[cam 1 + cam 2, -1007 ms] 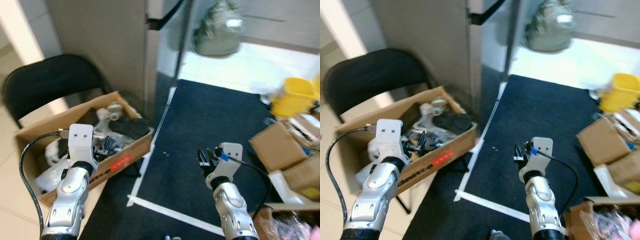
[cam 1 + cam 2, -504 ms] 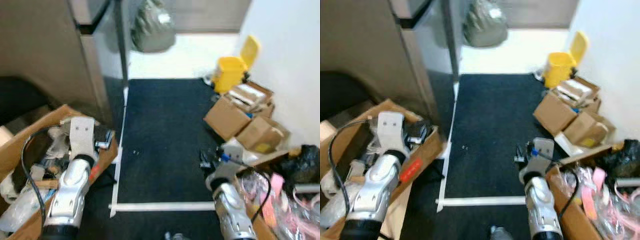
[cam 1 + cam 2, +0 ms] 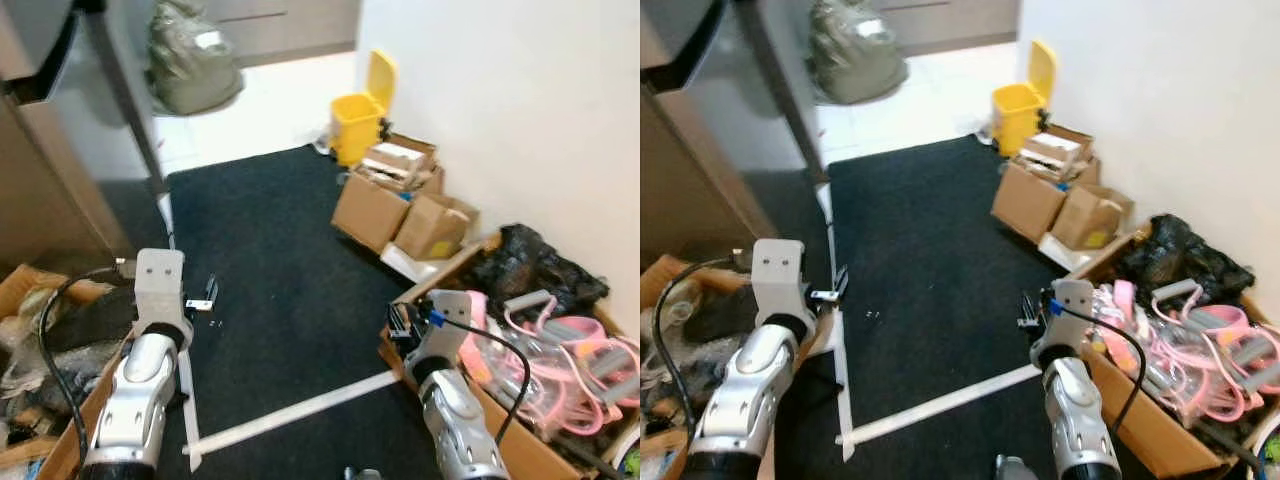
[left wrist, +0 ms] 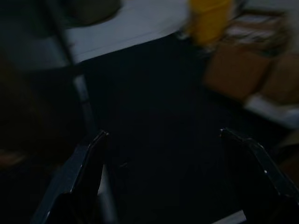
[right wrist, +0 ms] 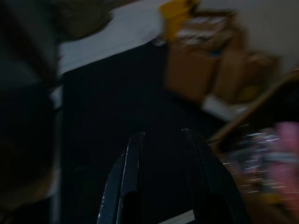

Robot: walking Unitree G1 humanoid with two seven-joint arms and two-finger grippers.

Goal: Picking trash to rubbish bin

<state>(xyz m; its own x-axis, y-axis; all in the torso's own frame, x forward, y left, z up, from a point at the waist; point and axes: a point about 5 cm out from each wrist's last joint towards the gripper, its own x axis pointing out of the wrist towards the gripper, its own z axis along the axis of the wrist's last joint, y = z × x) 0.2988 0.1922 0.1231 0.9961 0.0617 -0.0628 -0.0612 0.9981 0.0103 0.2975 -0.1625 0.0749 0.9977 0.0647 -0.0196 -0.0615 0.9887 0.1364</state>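
Two silver arms reach forward low over a black carpet (image 3: 270, 240), each empty. The left gripper (image 4: 163, 140) has its fingers spread wide apart with only dark floor between them, while the right gripper (image 5: 161, 140) holds its fingers close together with a thin gap, grasping nothing. Both wrist views are dim and blurred, so little beyond the carpet and vague box shapes can be made out. A strip of white tape (image 3: 290, 412) crosses the carpet just ahead of the arms. At the near left, a cardboard box of clutter (image 3: 40, 340) is cut off by the frame edge; at the near right, another open box (image 3: 560, 340) holds pink tubing and a black bag, also partly cropped. Farther along the white wall sit two smaller cardboard boxes (image 3: 395, 210), and beyond them the yellow rubbish bin (image 3: 358, 110) with its lid up. A grey-green sack (image 3: 190, 65) lies farthest off on the pale floor.
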